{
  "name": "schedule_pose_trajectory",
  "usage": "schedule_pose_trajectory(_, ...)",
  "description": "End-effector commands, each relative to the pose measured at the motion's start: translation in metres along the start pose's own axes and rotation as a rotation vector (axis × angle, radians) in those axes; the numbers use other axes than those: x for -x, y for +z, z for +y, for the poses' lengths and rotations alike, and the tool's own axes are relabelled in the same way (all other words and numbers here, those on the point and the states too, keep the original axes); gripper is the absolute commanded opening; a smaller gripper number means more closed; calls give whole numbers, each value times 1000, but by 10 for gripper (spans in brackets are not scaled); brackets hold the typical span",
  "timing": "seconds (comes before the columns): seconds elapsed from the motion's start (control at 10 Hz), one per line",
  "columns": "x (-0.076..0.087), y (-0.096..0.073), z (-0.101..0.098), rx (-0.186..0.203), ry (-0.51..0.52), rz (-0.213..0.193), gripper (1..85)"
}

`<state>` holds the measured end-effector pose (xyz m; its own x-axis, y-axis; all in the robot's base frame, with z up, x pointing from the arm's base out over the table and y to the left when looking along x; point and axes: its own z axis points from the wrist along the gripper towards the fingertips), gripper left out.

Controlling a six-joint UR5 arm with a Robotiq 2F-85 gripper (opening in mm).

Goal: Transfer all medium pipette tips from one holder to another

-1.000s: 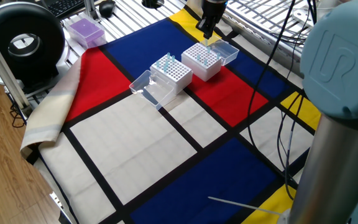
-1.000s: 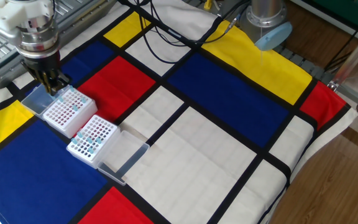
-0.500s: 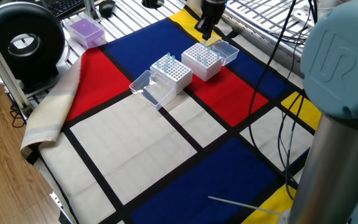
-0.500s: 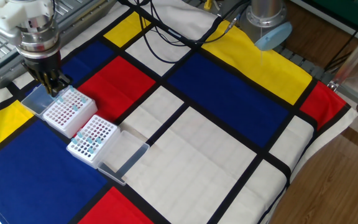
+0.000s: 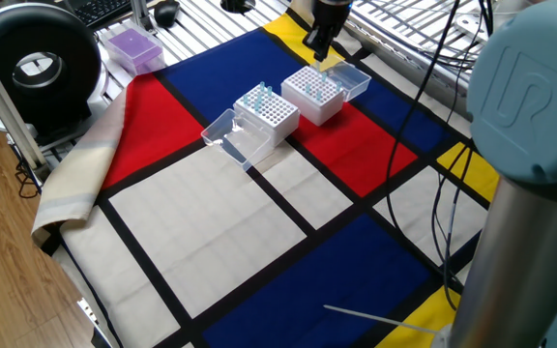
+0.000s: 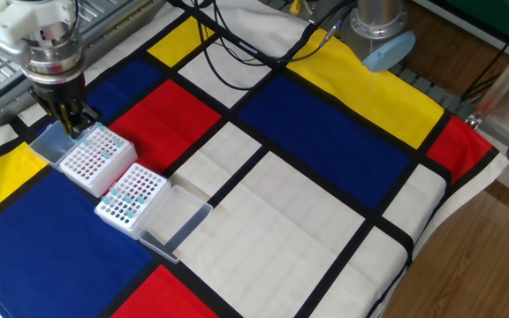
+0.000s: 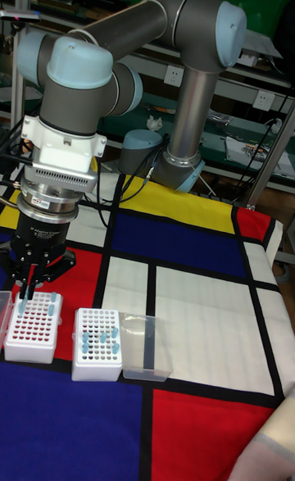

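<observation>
Pipette tips (image 7: 104, 338) — pale blue — stand in two white racks (image 7: 97, 356) at the lower left of the tall view. The gripper (image 7: 29, 288) hangs over the left rack's (image 7: 31, 329) back corner, fingers nearly together on a tip — I cannot tell if it's gripped.

Cloth (image 6: 343, 141): matt woven fabric, creased, in red, blue, yellow and white blocks with black bands. Racks (image 6: 131, 194): white opaque plastic, matt tops; their lids (image 5: 228, 133) clear glossy plastic. Tips (image 7: 51, 305): pale blue translucent plastic. Arm (image 7: 164, 18): smooth grey metal with satin sheen, pale blue plastic caps. Floor (image 5: 8, 280): glossy wood planks.
</observation>
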<state>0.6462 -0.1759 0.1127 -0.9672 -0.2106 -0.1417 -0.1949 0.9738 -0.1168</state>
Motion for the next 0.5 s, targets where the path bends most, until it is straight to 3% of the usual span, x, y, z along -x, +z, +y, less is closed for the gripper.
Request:
schedule_pose_trajectory(0.0, 6, -3, 1, 1, -2, -10, 90)
schedule_pose_trajectory(0.4, 5, -5, 2, 2, 5, -7, 90)
